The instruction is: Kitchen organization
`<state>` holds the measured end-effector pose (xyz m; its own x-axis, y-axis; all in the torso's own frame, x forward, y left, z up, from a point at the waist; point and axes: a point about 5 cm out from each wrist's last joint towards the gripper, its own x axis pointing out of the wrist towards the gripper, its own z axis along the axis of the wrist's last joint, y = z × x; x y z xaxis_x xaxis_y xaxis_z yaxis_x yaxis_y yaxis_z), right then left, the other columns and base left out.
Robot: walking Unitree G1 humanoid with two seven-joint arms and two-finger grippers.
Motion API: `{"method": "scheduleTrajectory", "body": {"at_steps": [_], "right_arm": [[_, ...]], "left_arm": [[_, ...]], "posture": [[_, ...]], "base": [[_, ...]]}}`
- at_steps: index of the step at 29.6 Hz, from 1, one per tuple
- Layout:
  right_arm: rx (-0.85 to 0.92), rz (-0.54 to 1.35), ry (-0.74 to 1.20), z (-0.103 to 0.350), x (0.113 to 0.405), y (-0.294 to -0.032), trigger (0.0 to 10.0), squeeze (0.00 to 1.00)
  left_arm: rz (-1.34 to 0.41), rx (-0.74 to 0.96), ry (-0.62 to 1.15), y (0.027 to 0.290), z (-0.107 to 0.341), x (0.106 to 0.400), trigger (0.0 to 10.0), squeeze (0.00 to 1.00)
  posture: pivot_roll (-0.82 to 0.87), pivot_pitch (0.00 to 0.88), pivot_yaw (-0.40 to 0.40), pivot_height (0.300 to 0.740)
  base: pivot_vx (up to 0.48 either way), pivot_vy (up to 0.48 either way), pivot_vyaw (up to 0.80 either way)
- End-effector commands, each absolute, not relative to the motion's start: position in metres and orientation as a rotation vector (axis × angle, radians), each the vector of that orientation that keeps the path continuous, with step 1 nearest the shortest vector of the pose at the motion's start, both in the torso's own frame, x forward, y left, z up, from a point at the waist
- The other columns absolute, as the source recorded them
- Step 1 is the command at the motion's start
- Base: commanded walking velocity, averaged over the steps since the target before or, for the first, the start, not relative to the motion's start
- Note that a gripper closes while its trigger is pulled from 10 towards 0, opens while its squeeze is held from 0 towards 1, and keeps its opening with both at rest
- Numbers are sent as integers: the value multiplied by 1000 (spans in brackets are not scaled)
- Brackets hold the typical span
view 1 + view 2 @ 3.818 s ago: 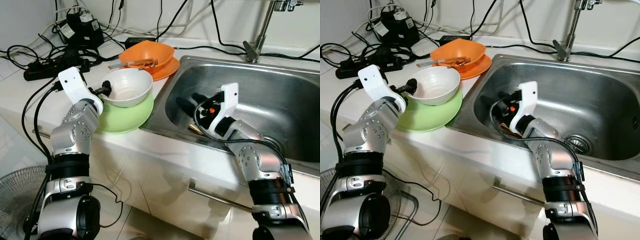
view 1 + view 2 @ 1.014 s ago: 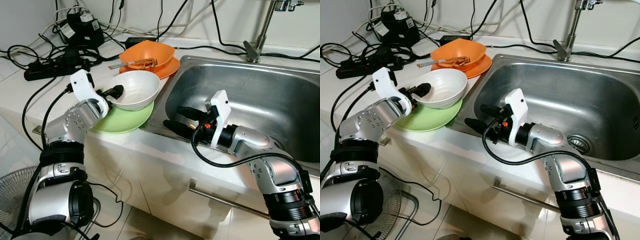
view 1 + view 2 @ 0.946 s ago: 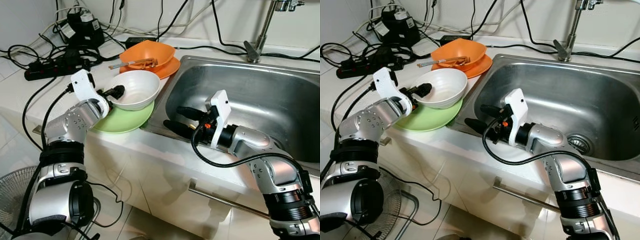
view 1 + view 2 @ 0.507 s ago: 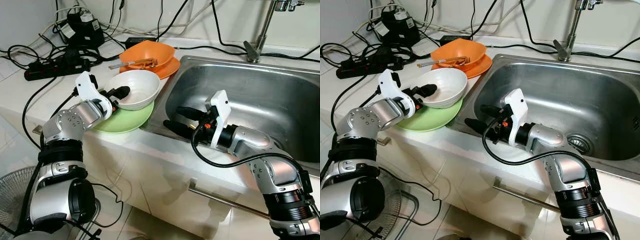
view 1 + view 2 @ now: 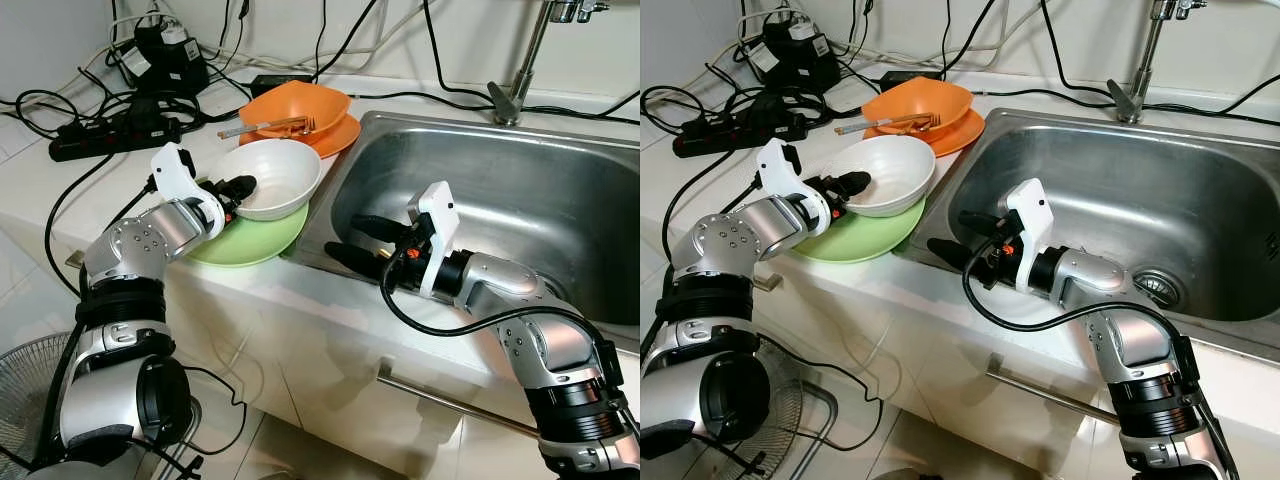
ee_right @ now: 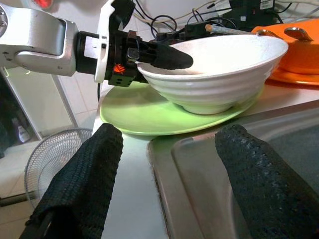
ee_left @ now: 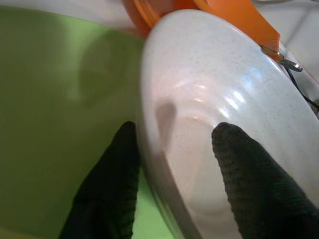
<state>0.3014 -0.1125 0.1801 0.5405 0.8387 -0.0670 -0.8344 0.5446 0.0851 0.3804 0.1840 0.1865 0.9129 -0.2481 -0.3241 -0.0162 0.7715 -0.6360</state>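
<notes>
A: Which step is the robot working on?

B: It looks like it is taking hold of the white bowl [image 5: 268, 178]. The left gripper [image 5: 238, 188] is straddling the bowl's near rim, one finger inside and one outside, as the left wrist view shows. The fingers are open, with the inside one well clear of the wall, so they are not actually clamping it.

A: And where is the bowl sitting?

B: On the green plate [image 5: 250, 238], on the counter [image 5: 40, 185] just beside the sink [image 5: 520, 200]. An orange bowl [image 5: 295, 103] on an orange plate [image 5: 335, 135], with cutlery [image 5: 265, 126] lying across it, is standing right behind.

A: What is the right arm doing?

B: The right gripper [image 5: 352, 242] is hovering over the sink's near left corner, fingers spread wide and empty, pointing toward the bowl.

A: What would the next move call for?

B: Probably a firm pinch on the rim, then a level lift off the plate toward the sink or the waiting right gripper.

A: Any handling worries?

B: The bowl is looking glossy, faintly speckled and ribbed outside, likely ceramic or melamine, so it is smooth and could slip. The plate is shallow and matte-looking. The sink is brushed steel, hard and noisy if anything is dropped.
</notes>
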Motion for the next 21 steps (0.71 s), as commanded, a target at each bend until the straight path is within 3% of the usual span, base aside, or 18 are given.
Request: {"method": "scheduleTrajectory", "body": {"at_steps": [1,21], "right_arm": [[38,1012,96,182,301,-109,10000,0],[48,1007,92,182,302,-109,10000,0]], "left_arm": [[-121,-690,394,189,191,381,0,0],[-94,-628,349,192,193,380,0,0]], "posture": [[-76,7,147,740],[-73,5,144,740]], "base": [[0,0,0],[0,0,0]]}}
